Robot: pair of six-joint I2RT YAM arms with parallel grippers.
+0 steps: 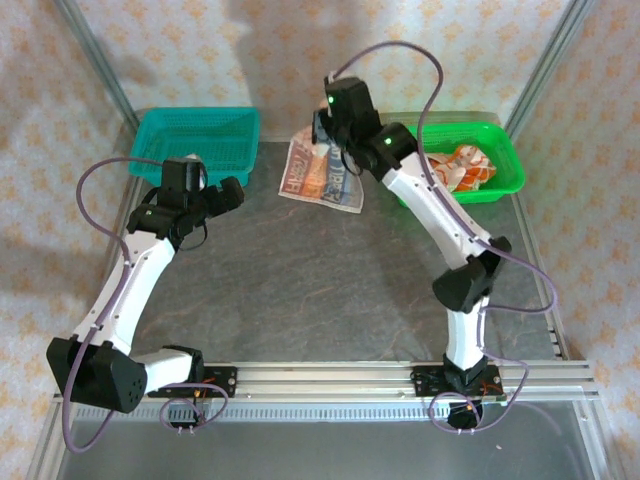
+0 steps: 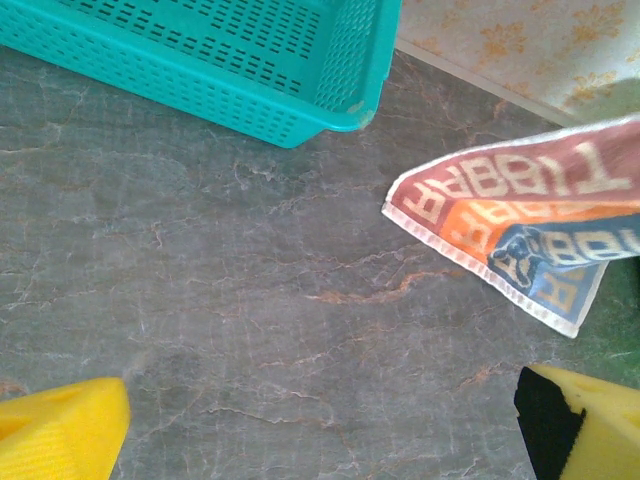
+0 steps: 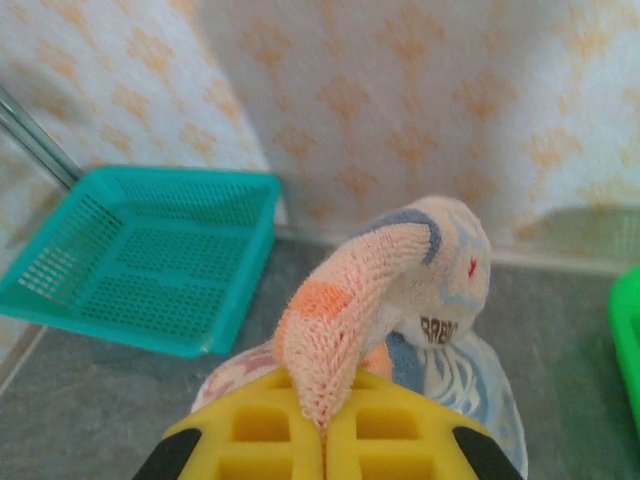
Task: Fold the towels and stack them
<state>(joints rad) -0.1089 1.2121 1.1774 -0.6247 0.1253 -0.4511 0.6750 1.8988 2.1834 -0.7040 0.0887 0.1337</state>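
Left tool agape, right tool clamped.

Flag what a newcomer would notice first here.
The red, orange and blue striped terry towel lettered RABBIT, at the far middle of the grey table between the teal plastic basket and the green plastic basket, has a fold pinched in the shut right gripper. Crumpled orange-and-white printed towels lie in the green basket. The left gripper hangs open over bare tabletop near the teal basket.

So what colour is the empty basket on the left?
The basket is teal green, clearest in the top view.
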